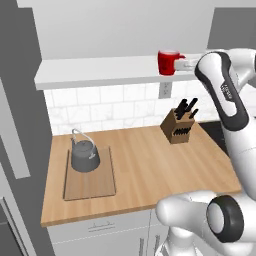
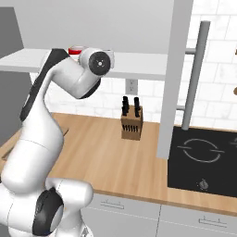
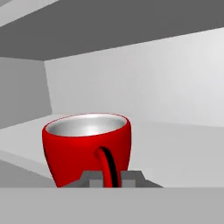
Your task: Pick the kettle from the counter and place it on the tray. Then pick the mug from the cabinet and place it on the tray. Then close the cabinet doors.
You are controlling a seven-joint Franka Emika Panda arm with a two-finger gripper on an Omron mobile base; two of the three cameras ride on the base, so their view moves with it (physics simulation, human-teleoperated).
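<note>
While the fingers pinch the handle: grip is on a thin loop only, so the mug (image 3: 86, 146) could swing or twist once lifted.
Gripper state: gripper (image 3: 111, 178) closed narrow on the red mug's side handle (image 3: 106, 166), bottom centre of hand view.
Mug place: on the cabinet shelf (image 1: 100, 71), upper right of left base view, rim just peeking behind the arm at upper left of right base view.
Kettle: dark kettle (image 1: 84, 154) already sits on the tray (image 1: 90, 184), lower left of left base view.
Risk, carry: mug tilts or slips from the pinch on the way down.
Risk, placing: free tray area lies in front of the kettle; a low path could knock its wire handle.
Risk, exit: open cabinet door (image 2: 173, 78) stands upper right of right base view; a wide swing may clip it.
Knife block (image 1: 177, 126): mid counter (image 1: 150, 170), near the descent path.
</note>
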